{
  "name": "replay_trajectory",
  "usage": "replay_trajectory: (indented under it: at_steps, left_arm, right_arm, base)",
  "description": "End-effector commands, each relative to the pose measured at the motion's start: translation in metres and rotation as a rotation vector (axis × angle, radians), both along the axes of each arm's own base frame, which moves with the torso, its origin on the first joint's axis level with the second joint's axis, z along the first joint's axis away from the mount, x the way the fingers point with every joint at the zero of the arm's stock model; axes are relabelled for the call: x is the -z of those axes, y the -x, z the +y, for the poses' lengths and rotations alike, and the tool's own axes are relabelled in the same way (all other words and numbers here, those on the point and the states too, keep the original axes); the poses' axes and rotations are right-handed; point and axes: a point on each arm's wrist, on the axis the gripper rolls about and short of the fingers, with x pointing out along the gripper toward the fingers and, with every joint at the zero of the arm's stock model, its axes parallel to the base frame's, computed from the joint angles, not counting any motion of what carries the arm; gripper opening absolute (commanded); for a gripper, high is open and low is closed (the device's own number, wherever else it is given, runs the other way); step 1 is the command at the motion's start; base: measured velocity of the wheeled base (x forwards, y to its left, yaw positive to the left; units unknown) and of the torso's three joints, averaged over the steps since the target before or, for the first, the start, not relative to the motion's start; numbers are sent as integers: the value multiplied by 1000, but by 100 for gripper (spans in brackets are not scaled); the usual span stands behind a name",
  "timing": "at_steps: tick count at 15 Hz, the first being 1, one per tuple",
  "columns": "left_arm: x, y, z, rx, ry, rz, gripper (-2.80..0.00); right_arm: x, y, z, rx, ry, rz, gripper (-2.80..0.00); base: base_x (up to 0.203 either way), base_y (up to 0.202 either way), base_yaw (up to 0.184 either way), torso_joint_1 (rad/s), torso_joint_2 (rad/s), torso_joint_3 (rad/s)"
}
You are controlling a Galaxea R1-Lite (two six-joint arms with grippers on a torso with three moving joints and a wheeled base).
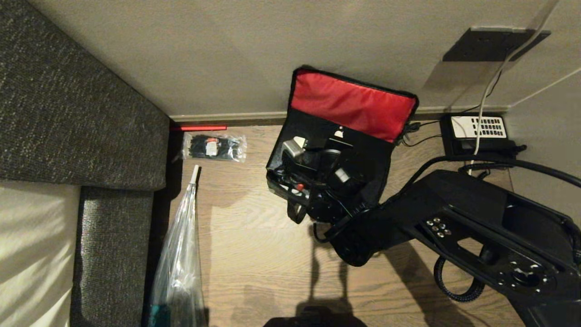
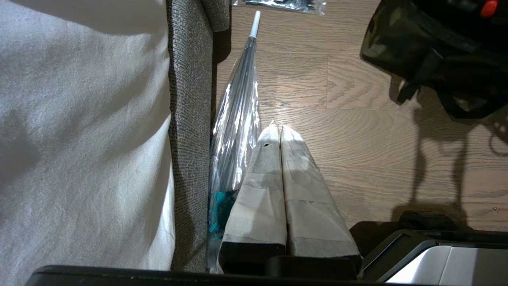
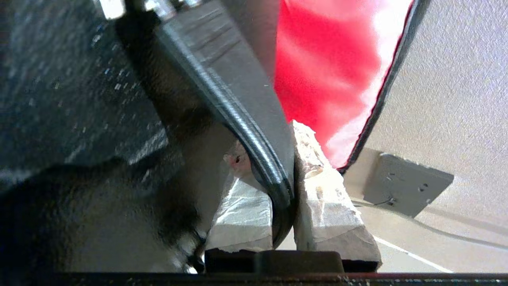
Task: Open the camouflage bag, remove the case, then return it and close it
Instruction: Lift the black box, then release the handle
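Taking the camouflage bag (image 1: 338, 150) as the landmark: nearest the robot, well short of the bag and off toward the sofa (image 1: 68, 113), the left end effector (image 2: 281, 135) hangs parked over the wooden floor (image 1: 254, 254), its taped fingers (image 2: 266, 174) pressed together on nothing, just beside a clear folded umbrella (image 1: 181, 245).

At the bag's near edge, the right end effector (image 3: 283, 159) reaches in over the opening. Its wrapped fingers (image 3: 321, 198) stand almost together, clamped on the black strap handle (image 3: 254, 139) of the case (image 3: 59, 79), with the strap running between them.

The case sits at the mouth of the bag, against its near side, with the speckled black face turned toward the wrist camera. Whether it hangs free of the bag's inside or rests partly in it cannot be told.

It looks like a stiff, flat shell with some weight, so it should keep its shape. Hung from a flexible strap, though, it is likely to swing and twist. The strap is the sensible hold: the hard faces look too wide and slick for these fingers. A grip near the middle of the strap would keep the case from tipping endwise.

The bag itself is soft and would sag or drag if the case caught on its rim.

Beyond the case, the red-lined lid (image 1: 352, 104) stands open against the wall (image 1: 227, 54). Past the bag's far right corner sits a black telephone (image 1: 476, 131).
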Motion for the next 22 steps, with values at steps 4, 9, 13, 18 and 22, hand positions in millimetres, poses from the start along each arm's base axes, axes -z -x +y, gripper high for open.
replay_trajectory:
  at_steps: [4, 9, 13, 18, 22]
  left_arm:
    - [0, 0, 0, -1, 0, -3, -280]
    - [0, 0, 0, -1, 0, -5, -280]
    - [0, 0, 0, -1, 0, -3, -280]
    - [0, 0, 0, -1, 0, -3, -280]
    - [0, 0, 0, -1, 0, -3, -280]
  right_arm:
    - [-39, 12, -15, 15, -32, -38, -280]
    - [-53, 22, -21, 8, -30, -35, -280]
    - [-73, 33, -30, 9, -35, -37, -280]
    - [-90, 48, -46, 17, -23, -38, -280]
    - [-96, 60, -62, 28, -21, -28, -280]
  base:
    - [0, 0, 0, 0, 0, 0]
    - [0, 0, 0, 0, 0, 0]
    - [0, 0, 0, 0, 0, 0]
    - [0, 0, 0, 0, 0, 0]
    - [0, 0, 0, 0, 0, 0]
